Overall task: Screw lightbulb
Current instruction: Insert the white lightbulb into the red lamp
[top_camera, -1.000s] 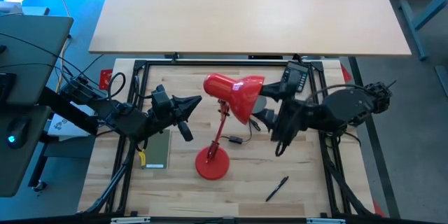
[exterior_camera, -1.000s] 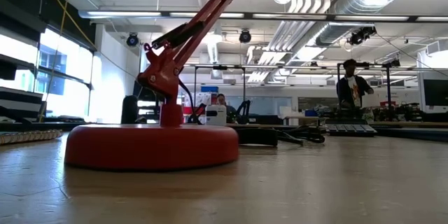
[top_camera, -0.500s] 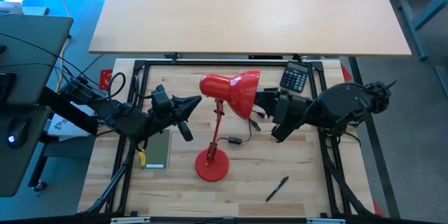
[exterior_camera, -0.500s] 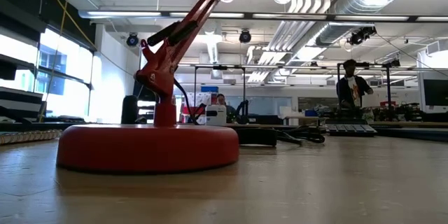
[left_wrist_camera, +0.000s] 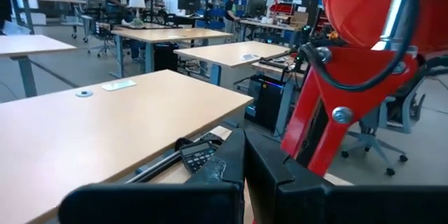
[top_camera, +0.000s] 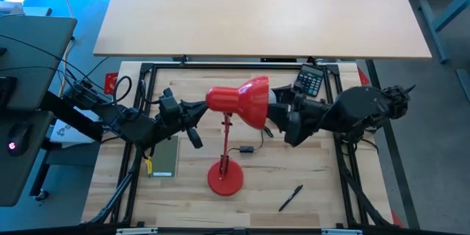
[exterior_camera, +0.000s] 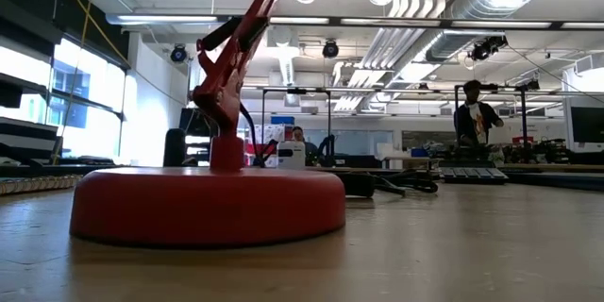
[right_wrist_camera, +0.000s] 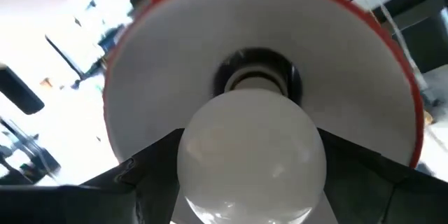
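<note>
Lightbulb (right_wrist_camera: 252, 155) gripped between right hand (right_wrist_camera: 245, 182) fingers, base at lamp shade (right_wrist_camera: 175, 91) socket

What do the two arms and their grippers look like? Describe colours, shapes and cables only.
Both arms are black, built of chunky rounded joint housings with loose black cables looping along them. The left gripper ends in tapered, pointed black fingers. The right gripper has broad, flat, matte black fingers. No markings are legible.

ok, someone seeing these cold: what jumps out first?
The red desk lamp mid-table, its shade tipped toward the right gripper. That gripper holds the round white lightbulb with its base at the socket inside the shade. The left gripper, shut, sits below the shade's back.
</note>
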Controlling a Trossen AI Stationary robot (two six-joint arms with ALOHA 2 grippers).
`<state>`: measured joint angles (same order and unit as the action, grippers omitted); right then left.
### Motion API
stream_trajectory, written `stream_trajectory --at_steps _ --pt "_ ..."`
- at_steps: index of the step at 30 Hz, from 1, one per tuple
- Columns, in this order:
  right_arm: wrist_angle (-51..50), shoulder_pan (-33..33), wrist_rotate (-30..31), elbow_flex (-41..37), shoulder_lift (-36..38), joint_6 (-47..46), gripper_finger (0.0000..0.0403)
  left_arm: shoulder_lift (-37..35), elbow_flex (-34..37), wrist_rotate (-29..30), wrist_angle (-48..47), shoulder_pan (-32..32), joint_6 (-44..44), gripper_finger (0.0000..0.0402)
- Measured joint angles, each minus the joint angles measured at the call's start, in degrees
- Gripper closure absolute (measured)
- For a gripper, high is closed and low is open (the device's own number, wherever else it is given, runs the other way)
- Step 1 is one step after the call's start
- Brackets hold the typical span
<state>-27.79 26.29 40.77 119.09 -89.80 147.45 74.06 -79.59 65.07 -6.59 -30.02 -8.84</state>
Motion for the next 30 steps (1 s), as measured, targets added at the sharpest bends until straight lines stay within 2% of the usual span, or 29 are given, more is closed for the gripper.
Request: stream_trajectory --at_steps 3,7,23,27,30 --pt "3.0 -0.03 -0.18 0.0 0.0 5.26 0.0119 0.0 0.0 0.0 0.0 0.37 0.06 0.0401" --pt "4.05 -0.15 -1.56 0.0 0.0 6.94 0.0119 0.0 0.0 0.05 0.0 0.47 0.09 0.0401" --pt "-0.65 -0.45 1.02 0.17 0.23 2.78 0.0119 0.0 0.0 0.1 0.33 0.77 0.05 0.0401" --pt "-1.89 -0.41 1.07 0.2 0.26 2.55 0.0119 0.02 0.0 -0.43 7.94 0.93 0.07 0.0402" --pt "-2.02 -0.41 1.07 0.2 0.26 2.52 0.0119 0.02 -0.02 -4.76 17.11 1.75 0.85 0.0401"
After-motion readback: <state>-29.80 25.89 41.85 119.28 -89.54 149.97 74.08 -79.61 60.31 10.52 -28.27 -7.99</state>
